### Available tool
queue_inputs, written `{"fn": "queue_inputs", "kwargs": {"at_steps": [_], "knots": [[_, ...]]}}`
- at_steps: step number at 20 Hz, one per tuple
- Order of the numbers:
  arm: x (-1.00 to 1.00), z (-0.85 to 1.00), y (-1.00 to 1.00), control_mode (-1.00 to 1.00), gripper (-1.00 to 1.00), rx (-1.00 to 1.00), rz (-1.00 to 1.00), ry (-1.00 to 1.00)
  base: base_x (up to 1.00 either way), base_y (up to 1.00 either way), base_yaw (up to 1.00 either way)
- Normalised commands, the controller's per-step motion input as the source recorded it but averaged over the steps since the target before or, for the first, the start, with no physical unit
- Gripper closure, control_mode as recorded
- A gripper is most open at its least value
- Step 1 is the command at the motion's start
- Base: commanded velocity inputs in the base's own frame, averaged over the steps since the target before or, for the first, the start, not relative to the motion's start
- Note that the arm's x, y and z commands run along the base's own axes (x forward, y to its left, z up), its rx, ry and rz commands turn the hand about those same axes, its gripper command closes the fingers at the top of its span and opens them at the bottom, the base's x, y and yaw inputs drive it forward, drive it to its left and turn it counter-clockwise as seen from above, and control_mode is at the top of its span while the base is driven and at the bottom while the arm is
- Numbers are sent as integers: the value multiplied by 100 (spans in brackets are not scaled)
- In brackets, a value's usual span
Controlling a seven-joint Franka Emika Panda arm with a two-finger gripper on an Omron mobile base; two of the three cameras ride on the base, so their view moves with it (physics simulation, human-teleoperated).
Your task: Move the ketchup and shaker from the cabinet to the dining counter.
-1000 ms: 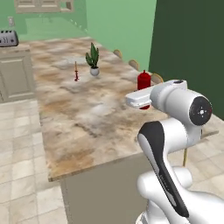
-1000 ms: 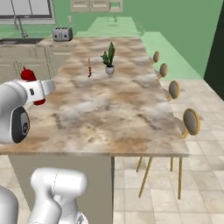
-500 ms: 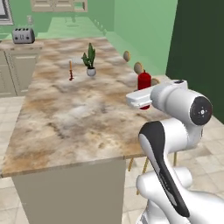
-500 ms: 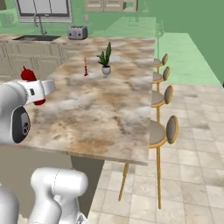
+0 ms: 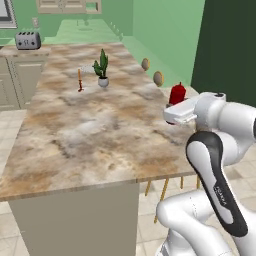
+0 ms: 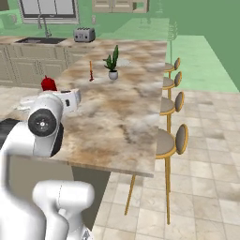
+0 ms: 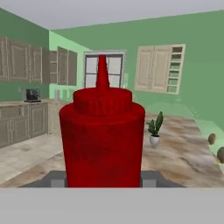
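Ketchup (image 7: 103, 140) in tool (image 7: 103, 178), as before.

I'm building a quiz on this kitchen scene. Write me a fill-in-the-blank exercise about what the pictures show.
1. The end effector is shut on the ____ bottle of ketchup.
2. A small potted ____ stands on the dining counter, beside the thin candlestick.
3. On the far worktop sits a silver ____.
4. Along one side of the counter stands a row of ____.

Missing words: red; plant; toaster; stools

There was one ketchup (image 7: 102, 140), one potted plant (image 6: 112, 61) and one candlestick (image 6: 91, 71). One toaster (image 6: 84, 34) stood far off. Four stools (image 6: 172, 138) lined the dining counter (image 6: 117, 117) on the right.
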Motion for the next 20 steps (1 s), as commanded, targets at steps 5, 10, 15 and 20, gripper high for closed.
{"fn": "queue_inputs", "kwargs": {"at_steps": [5, 10, 15, 20], "knots": [[47, -42, -25, -100, 100, 0, 18, 0, 0, 0, 0], [40, -39, -1, -100, 100, -9, 11, 3, 0, 0, 0], [34, -27, -5, -100, 100, -5, 4, 0, 0, 0, 0], [40, -37, -18, -100, 100, -3, 2, 0, 0, 0, 0]]}}
